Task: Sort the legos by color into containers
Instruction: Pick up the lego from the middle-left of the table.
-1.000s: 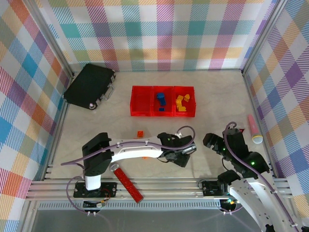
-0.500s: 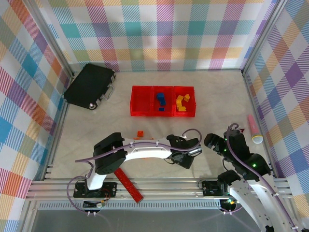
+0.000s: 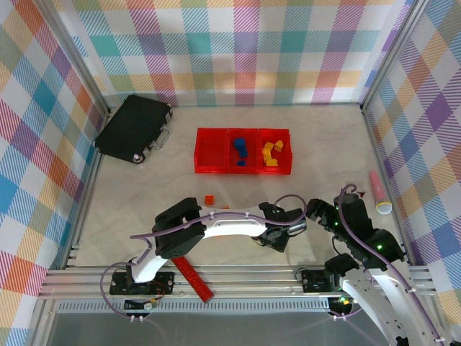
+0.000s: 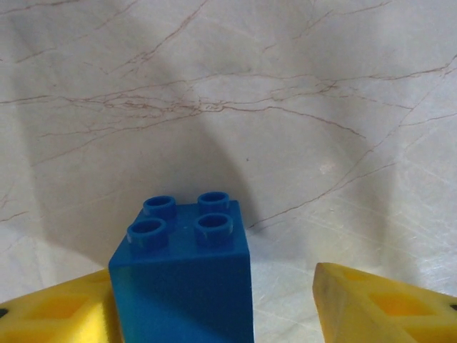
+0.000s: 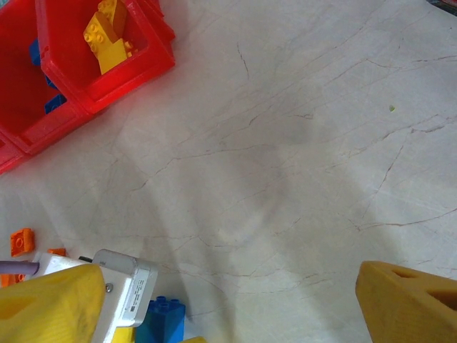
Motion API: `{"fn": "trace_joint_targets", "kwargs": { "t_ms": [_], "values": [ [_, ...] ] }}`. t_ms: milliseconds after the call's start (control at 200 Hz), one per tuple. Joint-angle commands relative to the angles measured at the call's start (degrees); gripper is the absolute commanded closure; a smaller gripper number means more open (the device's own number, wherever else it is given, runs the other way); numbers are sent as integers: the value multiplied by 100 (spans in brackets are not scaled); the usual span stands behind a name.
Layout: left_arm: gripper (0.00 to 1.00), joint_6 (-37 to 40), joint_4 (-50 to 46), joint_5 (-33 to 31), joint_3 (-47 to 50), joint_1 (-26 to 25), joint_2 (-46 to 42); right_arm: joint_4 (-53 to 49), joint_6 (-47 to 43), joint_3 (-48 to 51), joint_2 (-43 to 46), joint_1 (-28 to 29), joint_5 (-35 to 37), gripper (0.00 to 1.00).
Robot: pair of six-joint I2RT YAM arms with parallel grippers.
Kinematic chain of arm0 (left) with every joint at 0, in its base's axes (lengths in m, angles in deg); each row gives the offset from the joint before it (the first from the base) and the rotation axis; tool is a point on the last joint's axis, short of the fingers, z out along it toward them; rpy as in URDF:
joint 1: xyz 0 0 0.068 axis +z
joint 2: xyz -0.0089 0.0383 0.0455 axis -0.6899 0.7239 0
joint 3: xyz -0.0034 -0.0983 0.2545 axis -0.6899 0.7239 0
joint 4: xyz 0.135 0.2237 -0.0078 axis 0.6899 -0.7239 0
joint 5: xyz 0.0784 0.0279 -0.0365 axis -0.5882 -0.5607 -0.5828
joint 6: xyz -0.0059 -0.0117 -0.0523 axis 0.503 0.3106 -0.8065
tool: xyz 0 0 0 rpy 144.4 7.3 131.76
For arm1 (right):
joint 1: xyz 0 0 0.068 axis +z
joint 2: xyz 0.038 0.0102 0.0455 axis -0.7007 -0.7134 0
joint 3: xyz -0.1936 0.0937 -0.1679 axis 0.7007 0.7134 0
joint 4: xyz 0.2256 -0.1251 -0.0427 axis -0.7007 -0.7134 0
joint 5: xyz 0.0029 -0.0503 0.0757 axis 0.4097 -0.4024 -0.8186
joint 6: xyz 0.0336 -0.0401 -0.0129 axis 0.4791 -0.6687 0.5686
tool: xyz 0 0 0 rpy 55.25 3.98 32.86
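The left claw (image 4: 211,300), open and off-centre around the blue brick (image 4: 187,264), should centre on it before pinching squarely.

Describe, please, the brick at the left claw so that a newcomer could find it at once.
From the row of red bins at the middle of the table, come toward the near edge to the left claw. Between its yellow fingers a blue brick stands on the table, four studs up. The loose bricks nearby are orange.
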Motion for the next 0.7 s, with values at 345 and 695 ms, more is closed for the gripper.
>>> {"fn": "trace_joint_targets", "kwargs": {
  "t_ms": [345, 695],
  "values": [
    [81, -288, -355, -2, -111, 213, -138, -73, 38, 8, 66, -39, 186, 9],
    [84, 466, -742, -588, -291, 1212, -1396, 105, -41, 57, -206, -44, 209, 8]
  ]
}}
